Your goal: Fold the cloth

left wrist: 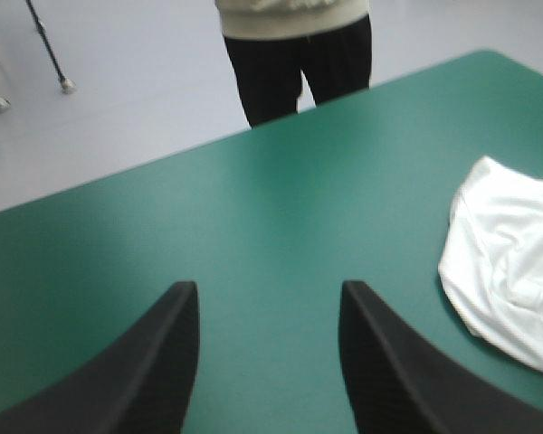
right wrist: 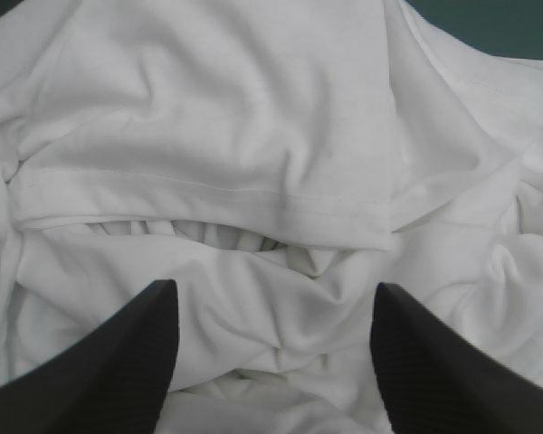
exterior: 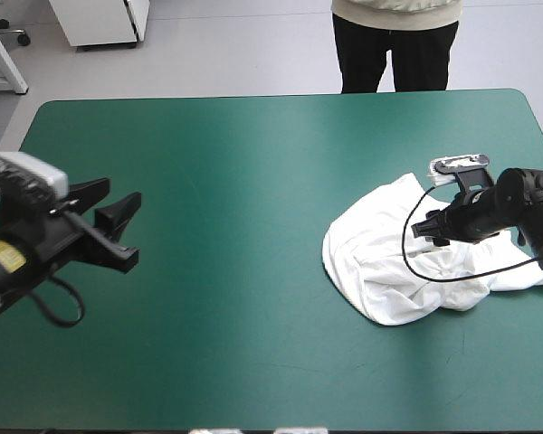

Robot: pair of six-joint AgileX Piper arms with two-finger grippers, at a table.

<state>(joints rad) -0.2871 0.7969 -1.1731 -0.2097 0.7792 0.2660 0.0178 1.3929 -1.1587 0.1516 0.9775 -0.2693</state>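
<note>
So the teal-green counter (exterior: 253,226) takes up pretty much the whole high view, and most of it is just bare cover. The white T-shirt (exterior: 389,262) sits way over by the counter's right edge, about halfway between the near and far edges. It's a crumpled heap, not spread out at all, with one rounded lobe bulging toward the middle of the counter and a flatter bit trailing off to the right edge. From the left wrist camera you only catch that rounded lobe of the T-shirt (left wrist: 507,271), off to the side and well ahead of the fingers. The right wrist camera is basically all T-shirt (right wrist: 253,136): folds piled on folds, with a stitched hem (right wrist: 253,194) running across just ahead of the fingers.

The right gripper (exterior: 425,233) is low over the heap with its black fingers spread wide (right wrist: 273,287) and nothing pinched between them. Can't tell if the tips actually touch the fabric.

The left gripper (exterior: 122,194) is over the left side of the counter, well apart from the T-shirt, fingers spread too (left wrist: 267,287), only bare teal-green cover between them.
</note>
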